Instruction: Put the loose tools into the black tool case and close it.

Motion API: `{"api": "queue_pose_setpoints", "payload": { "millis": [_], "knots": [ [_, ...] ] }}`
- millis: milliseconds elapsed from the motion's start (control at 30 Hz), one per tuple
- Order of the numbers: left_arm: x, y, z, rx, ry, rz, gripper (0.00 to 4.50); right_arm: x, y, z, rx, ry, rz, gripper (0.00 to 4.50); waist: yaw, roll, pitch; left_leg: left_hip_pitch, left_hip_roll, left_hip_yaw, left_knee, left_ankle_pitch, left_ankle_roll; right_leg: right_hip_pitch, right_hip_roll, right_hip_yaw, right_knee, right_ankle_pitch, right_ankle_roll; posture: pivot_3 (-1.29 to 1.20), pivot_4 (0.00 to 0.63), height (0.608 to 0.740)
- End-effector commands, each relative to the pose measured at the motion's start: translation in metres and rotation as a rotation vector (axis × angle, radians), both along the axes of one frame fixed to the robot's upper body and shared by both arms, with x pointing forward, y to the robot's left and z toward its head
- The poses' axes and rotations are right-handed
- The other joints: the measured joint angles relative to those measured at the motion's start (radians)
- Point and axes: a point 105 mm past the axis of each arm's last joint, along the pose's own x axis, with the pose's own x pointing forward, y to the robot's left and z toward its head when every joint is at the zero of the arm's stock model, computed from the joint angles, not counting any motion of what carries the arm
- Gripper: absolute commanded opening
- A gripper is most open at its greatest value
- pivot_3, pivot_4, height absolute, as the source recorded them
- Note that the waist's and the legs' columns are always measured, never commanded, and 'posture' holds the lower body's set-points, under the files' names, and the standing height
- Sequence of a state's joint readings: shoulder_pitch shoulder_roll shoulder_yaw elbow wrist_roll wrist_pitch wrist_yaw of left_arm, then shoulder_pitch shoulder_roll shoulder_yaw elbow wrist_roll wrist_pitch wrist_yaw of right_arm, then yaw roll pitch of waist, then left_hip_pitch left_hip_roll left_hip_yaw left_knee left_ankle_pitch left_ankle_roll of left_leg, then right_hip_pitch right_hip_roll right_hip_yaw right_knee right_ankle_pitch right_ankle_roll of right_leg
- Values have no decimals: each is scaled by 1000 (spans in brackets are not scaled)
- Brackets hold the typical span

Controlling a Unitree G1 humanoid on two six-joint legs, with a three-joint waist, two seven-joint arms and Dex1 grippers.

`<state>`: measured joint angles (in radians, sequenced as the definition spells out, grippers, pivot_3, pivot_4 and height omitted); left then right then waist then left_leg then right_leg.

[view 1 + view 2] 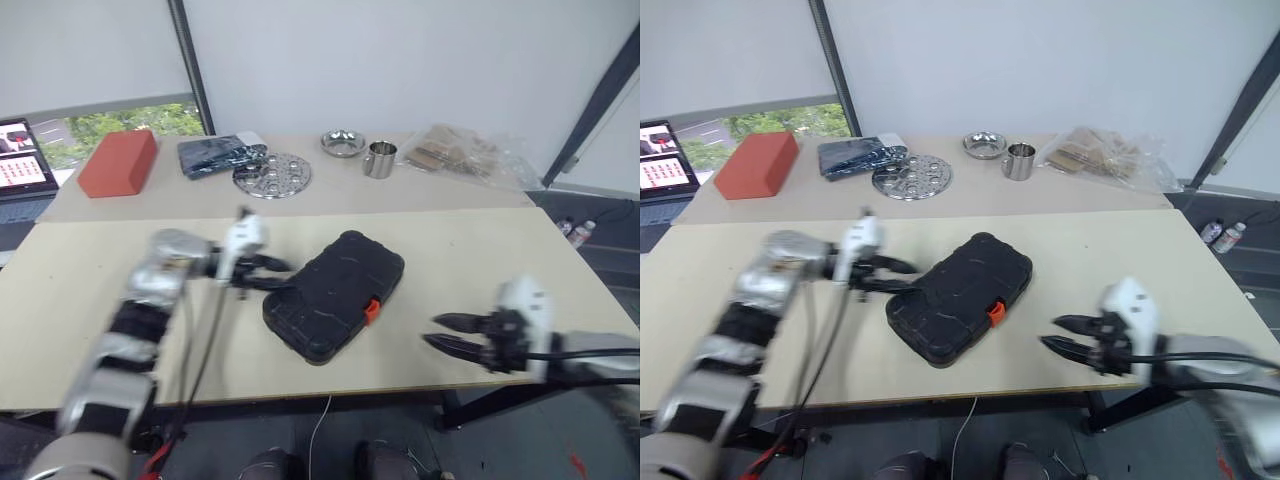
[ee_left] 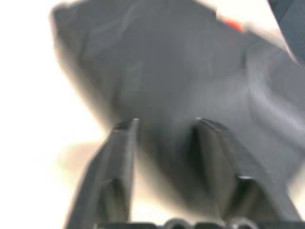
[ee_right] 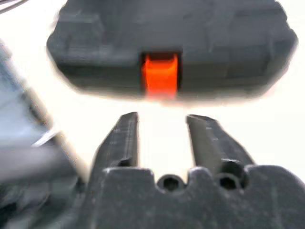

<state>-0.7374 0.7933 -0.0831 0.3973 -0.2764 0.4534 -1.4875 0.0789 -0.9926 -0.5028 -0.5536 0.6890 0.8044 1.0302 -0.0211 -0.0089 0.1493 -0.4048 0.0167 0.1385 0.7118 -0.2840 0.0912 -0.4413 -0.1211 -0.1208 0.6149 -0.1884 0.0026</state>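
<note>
Black tool case [image 1: 335,294] — seemingly untouched — between both end effectors.

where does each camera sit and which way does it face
Left eye view: on the head, looking forward and down over the table at the closed case; the left gripper and right gripper show.
Right eye view: beside it, same scene slightly shifted; both arms show.
Left wrist view: on the left wrist, looking along its parted fingers at the case's dark shell.
Right wrist view: on the right wrist, looking along its parted fingers at the case's front and orange latch.
All four share the case.
</note>
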Motion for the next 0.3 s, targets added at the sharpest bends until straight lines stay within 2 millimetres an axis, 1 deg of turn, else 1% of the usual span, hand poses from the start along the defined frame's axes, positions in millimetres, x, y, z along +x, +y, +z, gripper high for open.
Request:
{"api": "queue_pose_setpoints", "payload": {
  "millis": [33, 67, 100, 133, 167, 200, 233, 300],
  "knots": [
    [-33, 26, 51, -79, 27, -16, 3555, -19, -17, 36, 36, 43, 103, 3686, 14, -2, 4, -1, 0, -1, 0, 0, 0, 0, -1, -1, -1, -1, 1, 0, 150, 734],
    [-39, 34, 56, -76, 34, 2, 3992, -22, -23, 42, 37, 59, 112, 4156, 24, -2, 5, -2, 0, -1, 0, -1, 1, 1, -1, -1, -3, -2, 2, 0, 150, 734],
    [-44, 39, 59, -74, 38, 15, 4251, -23, -27, 45, 36, 72, 119, 4372, 26, -2, 5, -2, -1, -2, 0, -2, 2, 1, -4, -1, -4, -4, 7, 0, 150, 734],
    [-49, 45, 60, -61, 44, 30, 4251, -22, -31, 48, 20, 72, 127, 4372, 35, -1, 5, -1, -1, -2, 0, -2, 2, 2, -4, -1, -5, -5, 8, 0, 150, 734],
    [-53, 48, 59, -44, 47, 39, 4403, -21, -34, 50, 4, 68, 133, 4452, 44, -1, 5, -1, -2, -2, 1, -5, 4, 2, -6, -2, -5, -7, 10, 0, 150, 734],
    [-55, 50, 57, -28, 41, 39, 4403, -19, -36, 50, -9, 65, 137, 4452, 52, 0, 6, -1, -4, -3, 1, -6, 5, 2, -9, -2, -5, -8, 12, 0, 150, 734],
    [-55, 50, 54, -17, 37, 43, 4403, -16, -37, 49, -21, 50, 143, 4452, 55, 2, 7, -1, -5, -3, 2, -9, 3, 1, -11, -2, -7, -8, 13, 0, 150, 734],
    [-56, 49, 50, -7, 19, 38, 4403, -12, -38, 48, -22, 40, 150, 4452, 57, 1, 8, -3, -7, -2, 3, -10, 3, 2, -15, -1, -7, -7, 13, 0, 150, 734]
  ]
}}
